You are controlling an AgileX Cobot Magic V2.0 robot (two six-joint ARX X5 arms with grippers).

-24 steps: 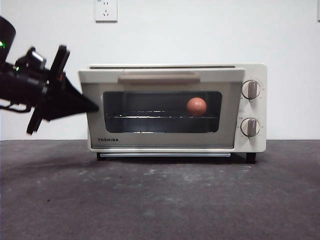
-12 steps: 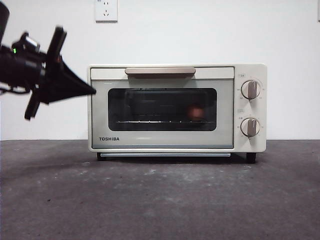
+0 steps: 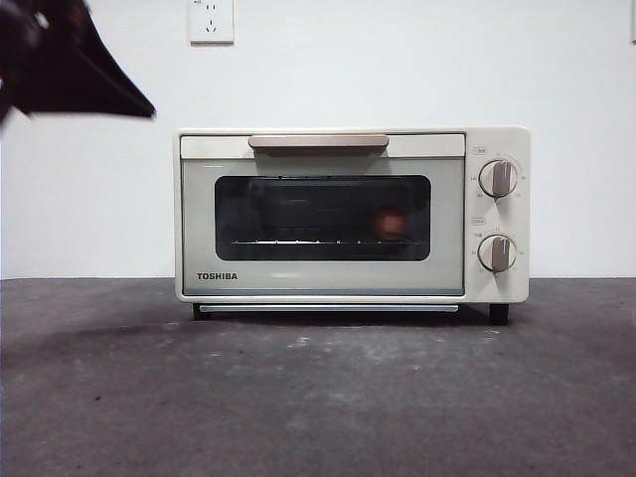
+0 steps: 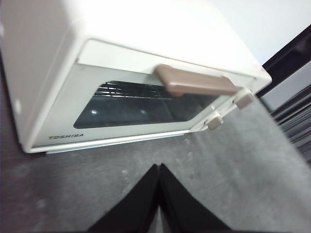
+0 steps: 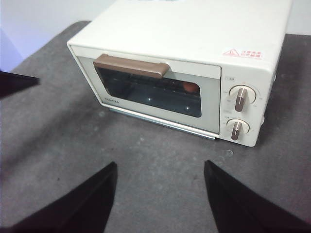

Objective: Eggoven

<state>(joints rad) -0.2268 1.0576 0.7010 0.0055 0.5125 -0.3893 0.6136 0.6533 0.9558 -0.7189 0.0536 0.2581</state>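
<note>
On the dark table [image 3: 318,397] up front there's nothing in the way, just bare grey surface leading to the toaster oven [image 3: 353,214]. Behind that, the door is flat shut now, tan handle [image 3: 318,141] up against the top. A second ago it was still tipped partway open with the egg in plain sight on the rack. Now the egg [image 3: 391,223] is just a dim reddish blob behind the dark glass, right side of the rack, near the two knobs [image 3: 497,179].

The left gripper [image 4: 159,167] has its jaws pressed together, holding nothing, and it's pulled up and away toward the top left corner of the front view since then, well clear of the oven. The right gripper [image 5: 160,170] hangs back over the table with jaws spread wide, also empty.

Further back it's just white wall and a socket [image 3: 211,20].

My read: egg's in, door's closed, so this one looks basically done unless a knob needs turning.
</note>
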